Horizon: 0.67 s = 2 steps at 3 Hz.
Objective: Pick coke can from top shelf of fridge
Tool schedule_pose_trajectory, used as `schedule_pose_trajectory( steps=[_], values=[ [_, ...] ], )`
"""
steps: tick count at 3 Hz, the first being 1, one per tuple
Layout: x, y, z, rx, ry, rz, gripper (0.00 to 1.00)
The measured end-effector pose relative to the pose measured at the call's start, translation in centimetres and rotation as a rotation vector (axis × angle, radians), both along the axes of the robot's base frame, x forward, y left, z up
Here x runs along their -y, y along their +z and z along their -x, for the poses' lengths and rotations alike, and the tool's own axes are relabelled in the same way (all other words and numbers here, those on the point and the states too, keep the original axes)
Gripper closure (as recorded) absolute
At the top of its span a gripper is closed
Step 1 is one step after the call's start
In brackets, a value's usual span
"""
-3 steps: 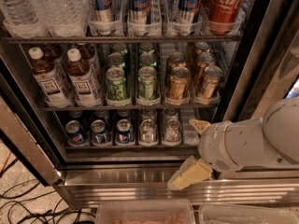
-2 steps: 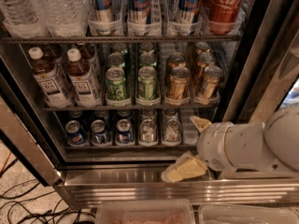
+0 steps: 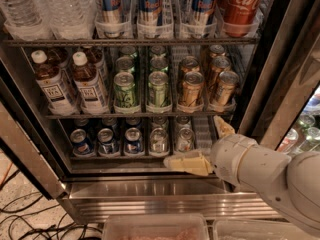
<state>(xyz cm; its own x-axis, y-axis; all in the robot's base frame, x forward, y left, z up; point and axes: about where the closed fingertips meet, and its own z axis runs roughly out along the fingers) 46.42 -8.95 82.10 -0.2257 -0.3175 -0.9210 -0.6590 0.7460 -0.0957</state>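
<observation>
White and round, our arm (image 3: pixel 270 171) fills the low right corner and points left toward the fridge (image 3: pixel 150 194). At its end is our gripper (image 3: pixel 194 141), down low in front of the bottom rack. Its two yellow fingers (image 3: pixel 187 163) are spread wide apart. One points left and the other points up. We hold nothing between them.

The coke can (image 3: pixel 241 6) is red with white writing. It stands on the top shelf (image 3: pixel 130 42), in the lane at the far right end, inside a clear tray. It is high above our gripper and a little to the right, well apart from it. The middle rack lies between the two.

Left of the coke can stand blue cans (image 3: pixel 150 4), and past those stand water bottles (image 3: pixel 60 6). On the middle rack we see green cans (image 3: pixel 125 89), gold cans (image 3: pixel 191 89) and brown bottles (image 3: pixel 55 86). Small cans (image 3: pixel 107 141) sit on the bottom rack, near the lower finger. Black cables (image 3: pixel 30 219) lie on the floor at the left.
</observation>
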Motion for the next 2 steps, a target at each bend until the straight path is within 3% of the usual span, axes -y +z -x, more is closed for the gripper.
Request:
schedule_pose_trajectory(
  steps=[1,2],
  values=[
    [1.1,1.8,-2.6,0.111,-0.115,-0.088,0.0],
    [0.2,4.3,-4.3,0.209,-0.187,-0.13,0.0]
  ],
)
